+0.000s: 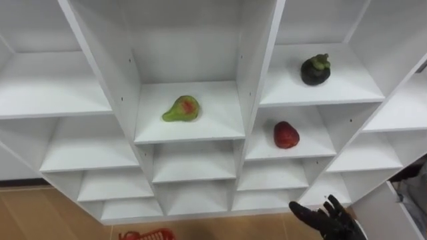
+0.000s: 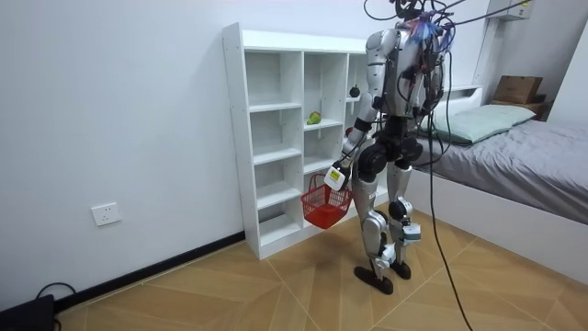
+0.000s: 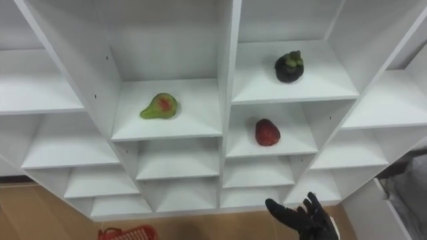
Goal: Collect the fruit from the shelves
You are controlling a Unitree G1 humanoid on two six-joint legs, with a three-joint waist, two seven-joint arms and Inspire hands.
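The white closet (image 1: 255, 60) of open shelves stands right in front of me. A green pear with a red blush (image 1: 181, 109) lies on a middle shelf. On the shelf to its upper right sits a dark mangosteen (image 1: 315, 70), and one shelf below that a red fruit (image 1: 286, 135). My right hand (image 1: 328, 220) is open with spread fingers, low at the right, below the shelves and apart from the fruits. In the room view my left hand (image 2: 336, 176) hangs at my side, shut on the handle of a red basket (image 2: 323, 204), whose rim (image 1: 143, 235) shows at the bottom of my eye views.
A bed (image 2: 514, 152) with a grey cover stands behind me at the room view's right, with a cardboard box (image 2: 519, 89) beyond it. Wooden floor (image 2: 276, 285) lies around my feet. The closet's left-hand shelves (image 1: 53, 93) hold nothing.
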